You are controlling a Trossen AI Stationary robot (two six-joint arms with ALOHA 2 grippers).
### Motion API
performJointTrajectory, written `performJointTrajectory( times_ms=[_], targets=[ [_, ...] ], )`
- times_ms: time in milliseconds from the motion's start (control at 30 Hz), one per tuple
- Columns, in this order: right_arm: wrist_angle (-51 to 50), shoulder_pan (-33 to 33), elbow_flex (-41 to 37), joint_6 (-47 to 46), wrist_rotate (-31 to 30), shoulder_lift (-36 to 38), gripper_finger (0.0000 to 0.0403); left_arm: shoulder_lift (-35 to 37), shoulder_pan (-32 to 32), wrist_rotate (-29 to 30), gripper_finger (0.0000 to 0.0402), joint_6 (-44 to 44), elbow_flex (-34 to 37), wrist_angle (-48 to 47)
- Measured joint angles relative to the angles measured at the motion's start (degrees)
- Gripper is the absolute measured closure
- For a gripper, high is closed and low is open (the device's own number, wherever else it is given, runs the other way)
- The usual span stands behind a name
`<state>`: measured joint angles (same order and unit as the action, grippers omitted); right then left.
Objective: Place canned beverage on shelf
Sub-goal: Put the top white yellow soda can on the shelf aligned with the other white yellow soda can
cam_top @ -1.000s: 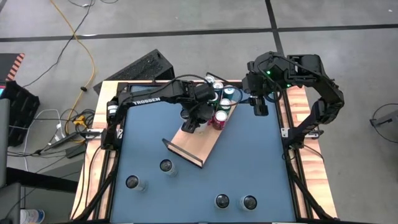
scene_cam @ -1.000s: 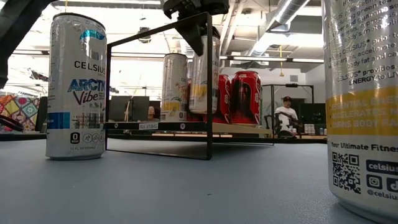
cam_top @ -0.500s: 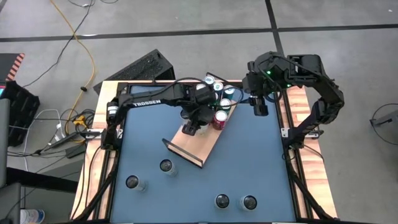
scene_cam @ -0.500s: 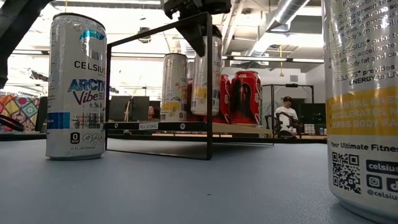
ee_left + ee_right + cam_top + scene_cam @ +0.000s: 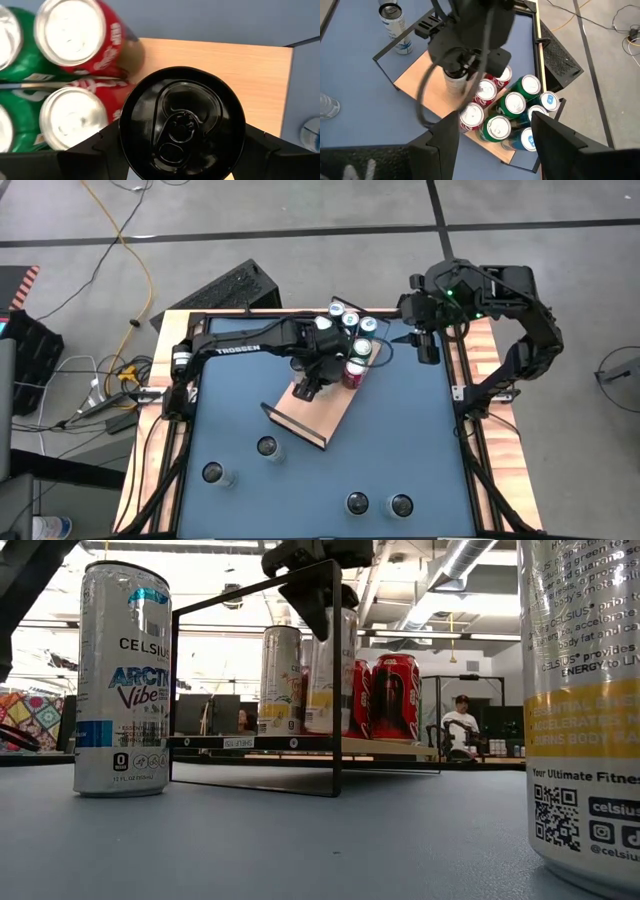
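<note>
**Blue tabletop, can held at the shelf**

High view: Blue tabletop (image 5: 400,440) with the shelf (image 5: 322,418) lying askew near its middle and a cluster of cans (image 5: 352,332) at the shelf's far end. Compared with a second ago, shows the right gripper (image 5: 426,348) a little farther toward the right edge of the table, well apart from the shelf. Shows the left gripper (image 5: 312,383) slightly shifted over the bare wood, just beside the cluster. Four loose cans (image 5: 267,446) standing near the front of the table, as before.

Low view: Black-topped can (image 5: 325,690) upright behind the wire rail (image 5: 335,690), hanging from the left gripper, a touch farther right than a second ago. Base level with the board; cannot tell whether it rests there. Red cans (image 5: 395,695) just behind it. Person (image 5: 460,725) seated far off in the room. Tall white cans at both edges of the view, unchanged.

Left wrist view: Fingers (image 5: 95,147) pressed against both sides of the black-topped can, gripping it by its upper rim. Bare wood beyond it, red cans touching or just beside it, green cans (image 5: 15,70) farther along.

Right wrist view: Jaws spread apart with nothing between them, looking down on the shelf, the cluster and the left gripper over its can.
</note>
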<state>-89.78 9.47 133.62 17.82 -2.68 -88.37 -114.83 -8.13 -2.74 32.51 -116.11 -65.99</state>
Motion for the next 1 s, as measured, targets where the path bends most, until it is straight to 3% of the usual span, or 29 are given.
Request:
performJointTrajectory(
  times_ms=[1000],
  targets=[
    [-0.22, 0.0, 0.0, 0.16, 0.36, 0.03, 0.0175, 0.0, -1.35, -3.02, 0.0165, -1.63, 1.18, 0.79]
  ],
)
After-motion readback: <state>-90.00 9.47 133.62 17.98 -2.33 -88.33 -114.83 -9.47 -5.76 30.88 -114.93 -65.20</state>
